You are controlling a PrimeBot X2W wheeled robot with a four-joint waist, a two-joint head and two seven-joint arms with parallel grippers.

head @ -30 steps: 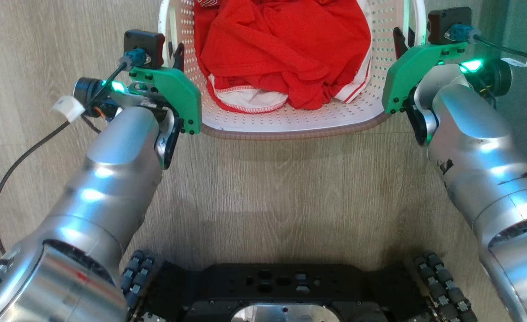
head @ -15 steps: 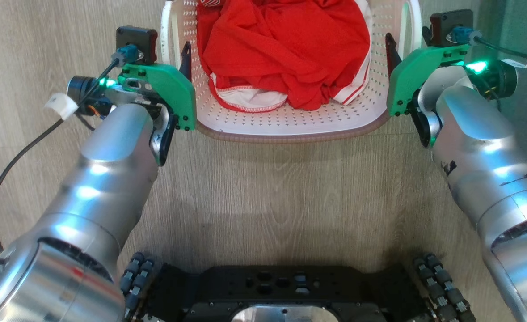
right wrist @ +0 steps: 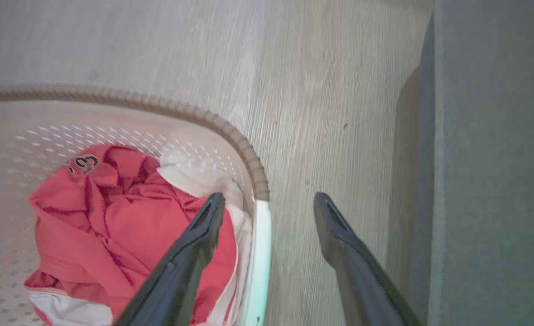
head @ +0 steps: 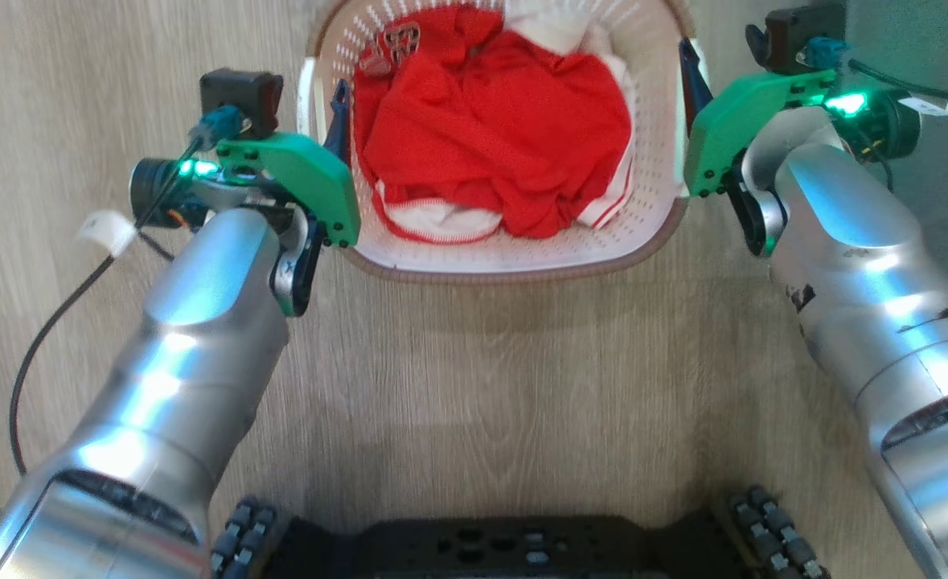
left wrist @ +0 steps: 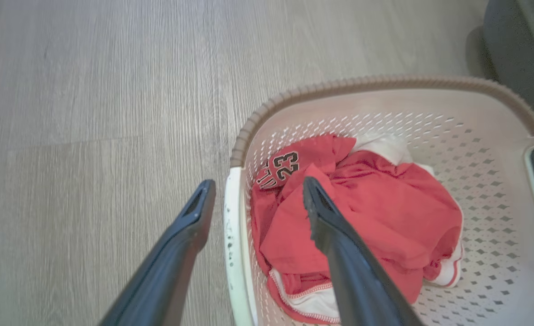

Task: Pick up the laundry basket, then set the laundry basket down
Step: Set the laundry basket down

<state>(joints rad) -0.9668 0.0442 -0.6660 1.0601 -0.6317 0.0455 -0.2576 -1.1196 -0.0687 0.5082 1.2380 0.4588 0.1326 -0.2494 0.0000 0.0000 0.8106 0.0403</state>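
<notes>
On the pale wooden floor (head: 474, 386) straight ahead sits the cream-white perforated plastic laundry basket (head: 522, 245) with its brown woven-look rim, its long axis seemingly running from one gripper to the other. My left gripper (left wrist: 258, 182) and right gripper (right wrist: 269, 197) each stand spread astride a white side handle (left wrist: 231, 217) (equally near), clamping nothing. A crumpled red jersey (head: 490, 137) lies inside.

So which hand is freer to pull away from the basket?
Probably the left hand: open astride the basket edge, floor on its outer side. The right hand, open too, has a grey block beside it.
</notes>
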